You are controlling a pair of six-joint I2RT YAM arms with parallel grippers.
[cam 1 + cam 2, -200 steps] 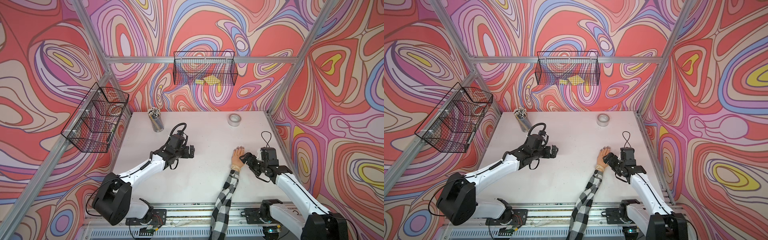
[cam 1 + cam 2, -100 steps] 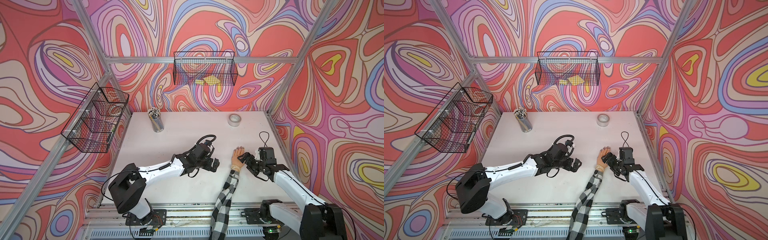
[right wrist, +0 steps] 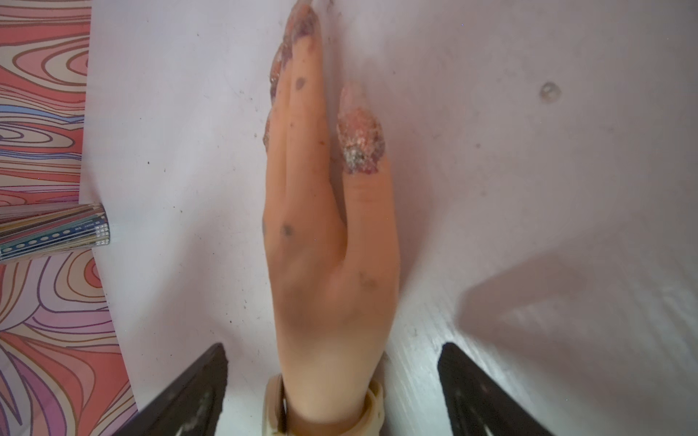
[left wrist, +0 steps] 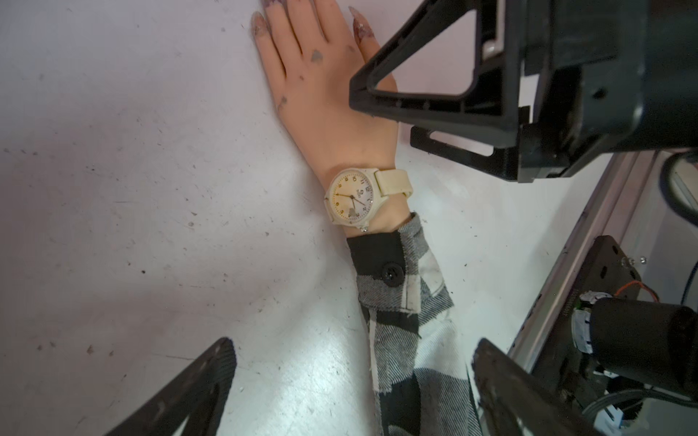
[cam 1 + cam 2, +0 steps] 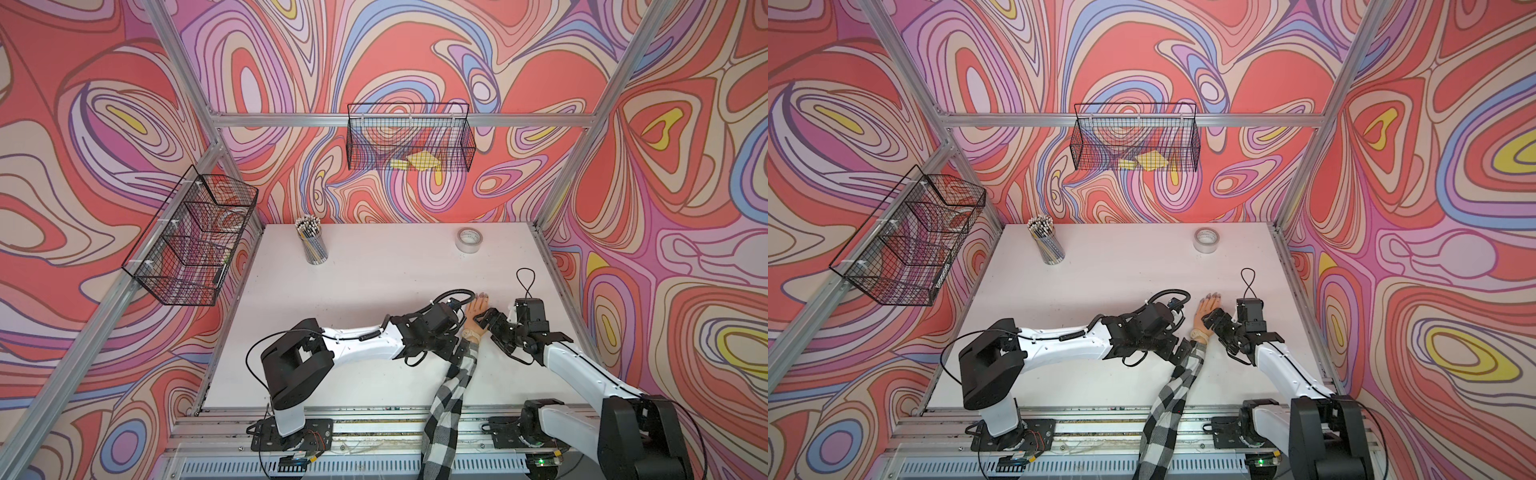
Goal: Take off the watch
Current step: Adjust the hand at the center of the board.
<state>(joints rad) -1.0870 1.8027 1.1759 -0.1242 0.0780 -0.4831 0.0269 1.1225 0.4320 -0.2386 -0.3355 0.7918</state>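
Top views: left claw [image 5: 458, 353] has come beside the watch [image 5: 471, 333].

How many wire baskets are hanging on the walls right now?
2. The side basket hangs on the wall at the robot's left; the back basket hangs on the far wall. None looks hidden.

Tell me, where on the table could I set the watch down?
Bare: the wide stretch between the pencil cup and tape roll, reaching to the left arm. Crowded: around the hand and watch, with the right arm on its other side.
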